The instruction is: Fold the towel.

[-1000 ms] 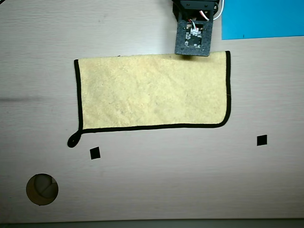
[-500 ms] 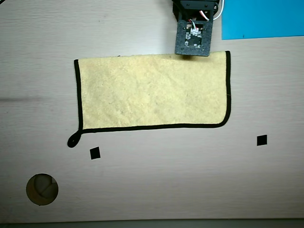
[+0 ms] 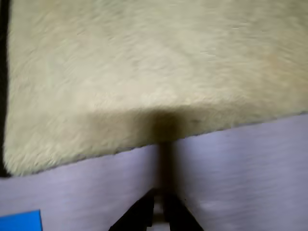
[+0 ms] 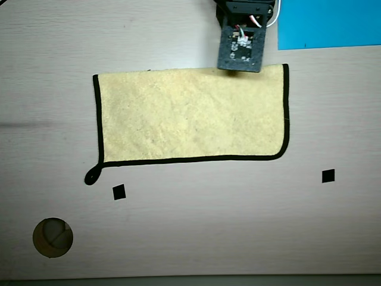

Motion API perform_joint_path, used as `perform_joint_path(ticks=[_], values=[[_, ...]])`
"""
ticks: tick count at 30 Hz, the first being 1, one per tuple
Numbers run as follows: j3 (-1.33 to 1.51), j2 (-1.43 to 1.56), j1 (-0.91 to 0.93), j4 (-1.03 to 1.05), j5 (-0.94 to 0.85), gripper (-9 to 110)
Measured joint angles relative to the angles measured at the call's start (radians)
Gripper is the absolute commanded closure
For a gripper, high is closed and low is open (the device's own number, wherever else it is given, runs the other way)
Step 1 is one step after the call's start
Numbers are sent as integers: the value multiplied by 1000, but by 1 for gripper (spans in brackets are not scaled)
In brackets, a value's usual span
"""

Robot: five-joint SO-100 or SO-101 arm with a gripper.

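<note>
A yellow towel (image 4: 190, 116) with black edging lies flat on the table in the overhead view. Its top edge has no black edging, so it looks doubled over there. A black loop (image 4: 91, 176) sticks out at its lower left corner. My gripper (image 4: 240, 64) hangs over the towel's top edge, right of centre, under the arm's black block. In the wrist view the towel (image 3: 144, 72) fills the upper part. The gripper's (image 3: 160, 197) dark fingertips meet at the bottom centre, just off the towel's edge, with nothing between them.
A blue sheet (image 4: 327, 24) lies at the top right in the overhead view, and at the bottom left in the wrist view (image 3: 19, 221). Two black square marks (image 4: 119, 192) (image 4: 328, 176) sit below the towel. A round hole (image 4: 52, 237) is at the lower left of the table (image 4: 208, 238).
</note>
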Motion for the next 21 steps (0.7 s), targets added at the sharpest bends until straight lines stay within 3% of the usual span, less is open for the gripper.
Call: perform_joint_path(ticks=[13, 21], values=[[-451, -739, 531, -331, 621, 91], [-724, -1190, 643, -460, 859, 83]])
